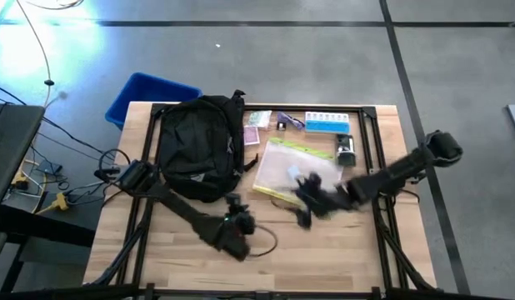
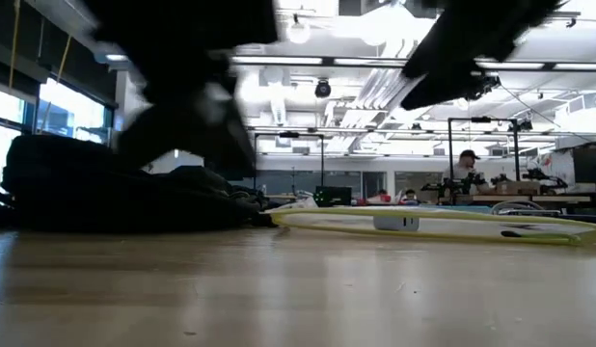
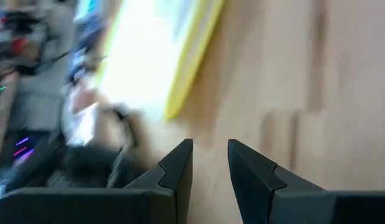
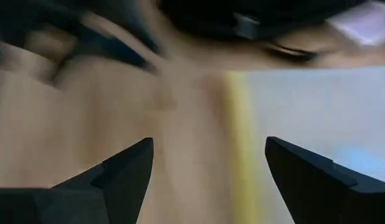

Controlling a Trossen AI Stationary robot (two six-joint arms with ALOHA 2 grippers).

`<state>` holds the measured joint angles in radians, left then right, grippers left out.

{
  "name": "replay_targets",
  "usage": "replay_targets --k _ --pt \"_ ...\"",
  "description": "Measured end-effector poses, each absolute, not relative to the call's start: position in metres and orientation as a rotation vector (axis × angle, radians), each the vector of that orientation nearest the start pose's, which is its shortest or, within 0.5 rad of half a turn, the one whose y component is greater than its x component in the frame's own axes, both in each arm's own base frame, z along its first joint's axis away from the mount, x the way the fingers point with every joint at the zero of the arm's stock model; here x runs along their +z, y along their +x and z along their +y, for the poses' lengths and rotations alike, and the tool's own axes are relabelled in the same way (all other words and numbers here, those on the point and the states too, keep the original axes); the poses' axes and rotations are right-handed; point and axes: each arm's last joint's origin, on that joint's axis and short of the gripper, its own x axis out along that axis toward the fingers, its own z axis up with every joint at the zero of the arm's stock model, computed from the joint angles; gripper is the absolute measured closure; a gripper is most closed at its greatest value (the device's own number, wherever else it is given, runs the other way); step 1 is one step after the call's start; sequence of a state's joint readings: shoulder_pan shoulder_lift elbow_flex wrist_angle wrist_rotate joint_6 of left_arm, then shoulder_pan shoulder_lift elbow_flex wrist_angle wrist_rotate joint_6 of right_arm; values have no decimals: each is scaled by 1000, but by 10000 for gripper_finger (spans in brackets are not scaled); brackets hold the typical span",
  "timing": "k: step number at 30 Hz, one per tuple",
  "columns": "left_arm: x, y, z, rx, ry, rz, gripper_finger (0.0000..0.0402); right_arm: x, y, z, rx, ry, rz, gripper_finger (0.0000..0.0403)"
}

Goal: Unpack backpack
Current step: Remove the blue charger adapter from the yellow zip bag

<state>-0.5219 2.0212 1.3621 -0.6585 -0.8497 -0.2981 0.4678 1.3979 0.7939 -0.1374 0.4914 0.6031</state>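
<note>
Right gripper (image 1: 305, 200) of mine is hanging just above the clear pouch (image 1: 295, 167) with the yellow edge, fingers spread wide with nothing between them; the wrist view shows bare wood and that yellow strip sitting right in the gap. Left gripper (image 1: 239, 242) is over open table (image 1: 324, 258) toward the front edge, fingers with a narrow gap between them, nothing in there either. Moving outward, the pouch lies flat mid-table, and past it along the far edge there's a small scatter: a blue pill organizer (image 1: 327, 122), some cards, a few little dark bits I can't make out. The backpack (image 1: 199, 146) sits on the left part of the table toward the back, lying flat with its broad face up, with a blue bin (image 1: 149, 96) just off the corner behind it. My read on the bag: it's soft fabric and looks mostly deflated, so probably light, floppy, and it'll sag or fold wherever I pinch it. Grabbing the body panel would likely just bunch cloth. I'd go for the top loop or a strap, with one gripper pinning it while the other reaches in.
</note>
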Motion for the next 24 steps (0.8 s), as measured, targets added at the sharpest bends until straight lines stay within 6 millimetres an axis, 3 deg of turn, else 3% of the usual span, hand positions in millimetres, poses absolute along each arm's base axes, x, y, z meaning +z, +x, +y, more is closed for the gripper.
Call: replay_targets --k 5,9,12,16,20,24 --pt "160 385 -138 270 637 926 318 182 232 150 -216 230 373 107" --pt "158 405 -101 98 666 948 308 169 222 155 -350 135 307 107" --pt "148 412 -79 1 643 997 290 172 221 157 -372 165 286 107" --pt "130 415 -62 138 728 1072 270 171 220 160 -339 228 299 107" --pt "115 415 -58 254 812 1110 264 170 215 166 -320 261 302 107" --pt "110 418 -57 258 834 1107 293 170 211 171 -316 290 291 107"
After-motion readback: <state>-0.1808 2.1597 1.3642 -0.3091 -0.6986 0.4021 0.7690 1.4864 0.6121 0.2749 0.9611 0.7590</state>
